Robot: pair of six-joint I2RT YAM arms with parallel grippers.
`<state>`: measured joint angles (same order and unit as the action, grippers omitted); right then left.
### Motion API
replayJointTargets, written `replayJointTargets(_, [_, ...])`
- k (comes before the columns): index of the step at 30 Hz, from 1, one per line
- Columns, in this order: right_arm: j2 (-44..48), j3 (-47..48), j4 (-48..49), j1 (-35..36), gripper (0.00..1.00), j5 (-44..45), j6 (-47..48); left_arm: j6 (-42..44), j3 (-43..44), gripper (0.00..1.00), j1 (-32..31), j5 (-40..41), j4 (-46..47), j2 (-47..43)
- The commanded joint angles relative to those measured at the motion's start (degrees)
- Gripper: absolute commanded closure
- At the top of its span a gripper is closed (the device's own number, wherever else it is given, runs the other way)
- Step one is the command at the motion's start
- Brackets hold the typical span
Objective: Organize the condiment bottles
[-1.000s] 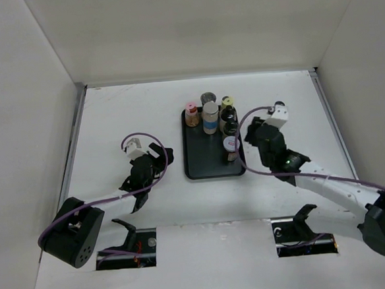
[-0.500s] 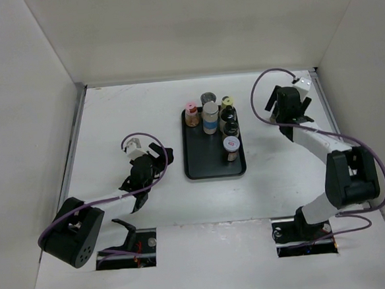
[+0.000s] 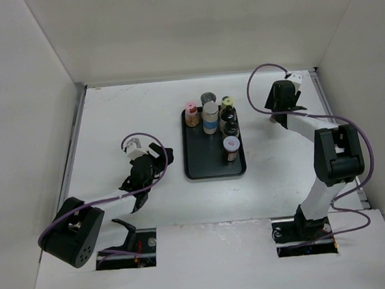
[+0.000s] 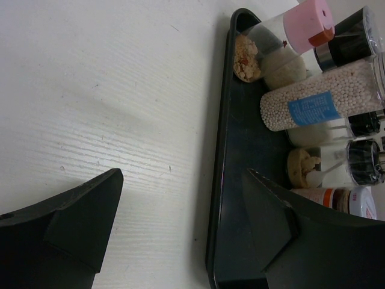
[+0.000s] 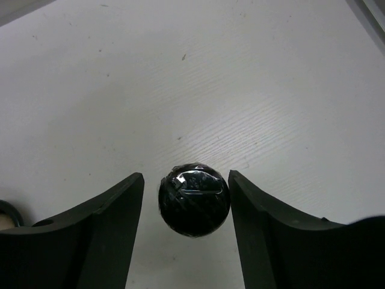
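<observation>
Swung away from the tray's side since the earlier frames, the right arm now reaches toward the far right corner of the worktop point(image 5: 180, 72), and the right claw point(image 5: 186, 178) hangs straight over a lone black-lidded bottle point(image 5: 194, 200). Its fingers are spread, one on each side of the lid, with a sliver of gap on one side and next to none on the other (whether that finger touches cannot be told). Nothing is pinched yet. The left claw point(image 4: 183, 174) has not shifted. It lies spread and empty, with the black tray point(image 4: 219, 180) just beyond one finger. The pink-lidded bottle point(image 4: 283, 36) and the blue-banded cylinder point(image 4: 319, 108) stand further ahead of it among the rest.

The step in hand looks like collecting this straggler. To do it well, the right claw should first centre over the lid, so both fingers meet it together and do not shove it over. It should then sink low enough to grip the body rather than the slick cap, close firmly, and lift straight up before carrying it toward the tray.
</observation>
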<state>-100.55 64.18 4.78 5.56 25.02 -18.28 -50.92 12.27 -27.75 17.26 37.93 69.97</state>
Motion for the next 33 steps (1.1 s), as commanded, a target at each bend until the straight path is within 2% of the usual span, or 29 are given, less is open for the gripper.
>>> replayJointTargets(1, [-0.4,2.9,3.2,-0.4,0.37,1.0,1.8,-0.5,0.8,0.21,0.5,-0.6,2.9,0.3])
replayJointTargets(5, [0.8,1.0,3.7,-0.2,0.53,2.8,1.8,-0.5,0.9,0.21,0.3,-0.6,2.9,0.1])
replayJointTargets(8, [5.8,-3.6,5.1,0.7,0.57,4.2,0.9,-0.5,1.0,0.21,0.5,-0.6,2.9,0.5])
replayJointTargets(15, [26.3,-19.2,3.0,10.3,0.57,7.6,-4.7,-0.5,0.8,0.21,0.3,-0.6,3.0,0.3])
replayJointTargets(22, [44.0,-27.4,-9.2,22.4,0.55,10.0,-10.1,-0.6,1.2,0.21,-0.2,-0.6,3.0,0.8])
replayJointTargets(29, [47.1,-25.8,-19.0,35.0,0.55,10.9,-13.2,-0.5,0.6,0.21,0.3,-0.4,3.0,-0.6])
replayJointTargets(33, [46.0,-25.4,-19.9,39.6,0.55,10.3,-15.2,-0.3,0.6,0.21,0.3,-0.2,2.8,-1.2])
